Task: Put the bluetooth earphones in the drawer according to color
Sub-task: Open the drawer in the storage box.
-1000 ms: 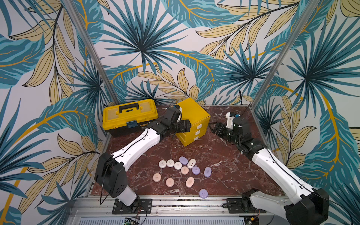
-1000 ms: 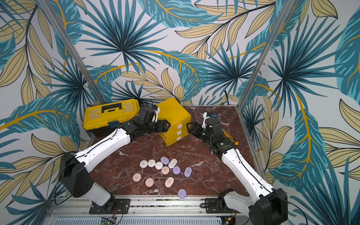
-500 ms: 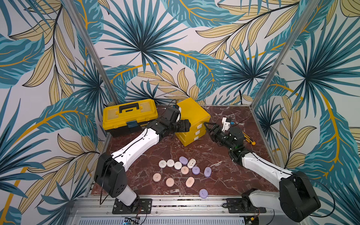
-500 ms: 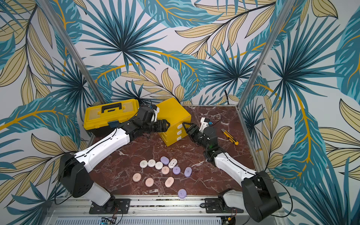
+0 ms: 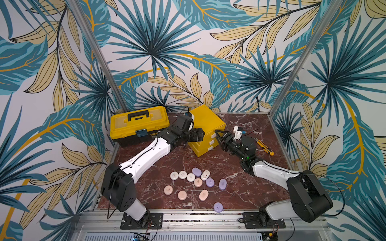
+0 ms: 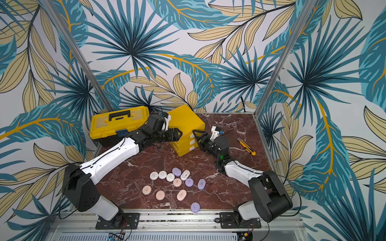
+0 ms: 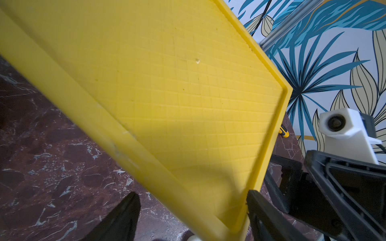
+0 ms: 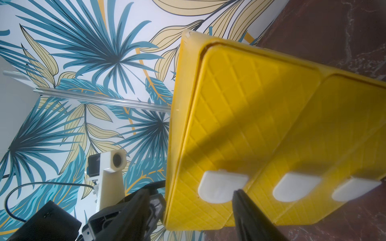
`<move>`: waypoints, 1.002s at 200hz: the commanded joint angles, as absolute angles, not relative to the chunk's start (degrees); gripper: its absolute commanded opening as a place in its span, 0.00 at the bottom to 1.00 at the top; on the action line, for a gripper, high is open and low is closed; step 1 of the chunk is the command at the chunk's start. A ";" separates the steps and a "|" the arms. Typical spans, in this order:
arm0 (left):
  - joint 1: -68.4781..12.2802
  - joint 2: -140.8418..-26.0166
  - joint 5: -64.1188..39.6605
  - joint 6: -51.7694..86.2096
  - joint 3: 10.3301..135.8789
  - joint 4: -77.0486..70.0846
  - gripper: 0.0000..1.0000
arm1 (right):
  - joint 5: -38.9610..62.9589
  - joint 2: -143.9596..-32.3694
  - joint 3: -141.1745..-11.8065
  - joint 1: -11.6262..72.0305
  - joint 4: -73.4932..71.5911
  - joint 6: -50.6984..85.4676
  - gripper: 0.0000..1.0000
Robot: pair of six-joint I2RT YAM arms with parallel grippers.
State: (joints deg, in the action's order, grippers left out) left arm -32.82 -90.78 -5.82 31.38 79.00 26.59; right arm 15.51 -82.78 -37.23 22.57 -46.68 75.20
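Several bluetooth earphones, white (image 5: pixel 182 174), purple (image 5: pixel 210 182) and pink (image 5: pixel 182 195), lie loose on the marble floor in both top views (image 6: pixel 162 174). The yellow chest (image 5: pixel 205 121) (image 6: pixel 186 120) stands behind them with every drawer (image 8: pixel 261 125) pushed in. My left gripper (image 5: pixel 198 134) (image 7: pixel 192 194) is open astride the chest's left side wall (image 7: pixel 188 94); one finger (image 7: pixel 257 204) touches its edge. My right gripper (image 5: pixel 218 136) (image 8: pixel 191 192) is open at the chest's front. One finger (image 8: pixel 242 204) rests against the top drawer's white tab handle (image 8: pixel 219 187), the other finger (image 8: pixel 142 206) sits beyond the chest's top edge.
A yellow toolbox with a black handle (image 5: pixel 139 123) stands at the back left, close behind my left arm. A yellow-black utility knife (image 5: pixel 264 147) lies near the right wall. One purple case (image 5: pixel 218 207) sits alone by the front rail (image 5: pixel 188 217).
My right arm has swung left and down from beside the chest to its front, and its jaws have narrowed somewhat. The left arm has barely moved.
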 commanded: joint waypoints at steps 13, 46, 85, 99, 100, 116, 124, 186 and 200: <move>-32.44 -91.05 -6.15 30.62 76.65 28.74 0.84 | 15.00 -84.70 -36.12 23.11 -51.80 77.57 0.68; -32.27 -91.06 -6.28 30.60 76.24 28.64 0.84 | 13.68 -86.10 -36.08 23.21 -54.02 78.68 0.65; -31.86 -90.92 -6.33 30.41 75.93 28.83 0.84 | 13.53 -87.75 -36.97 23.81 -54.32 78.96 0.65; -31.73 -90.88 -6.44 30.40 75.92 28.91 0.84 | 13.54 -88.22 -37.09 24.07 -54.37 79.12 0.65; -31.78 -90.88 -6.47 30.36 75.89 28.92 0.84 | 13.54 -88.23 -37.09 24.08 -54.34 79.11 0.65; -31.66 -90.84 -6.52 30.38 75.71 28.78 0.84 | 13.36 -88.59 -37.06 24.34 -54.28 79.21 0.65; -31.61 -90.90 -6.65 30.49 75.68 28.74 0.84 | 13.25 -88.76 -37.07 24.43 -54.22 79.21 0.64; -31.62 -91.41 -6.96 30.54 75.18 28.05 0.84 | 12.65 -88.98 -36.94 24.93 -52.70 79.65 0.64; -31.60 -91.58 -7.11 30.59 75.23 27.95 0.84 | 12.31 -89.12 -36.75 25.09 -52.80 79.91 0.64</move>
State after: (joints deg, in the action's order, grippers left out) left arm -32.08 -90.78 -7.86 31.42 77.73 24.43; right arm 13.10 -88.25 -37.17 24.49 -52.60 79.18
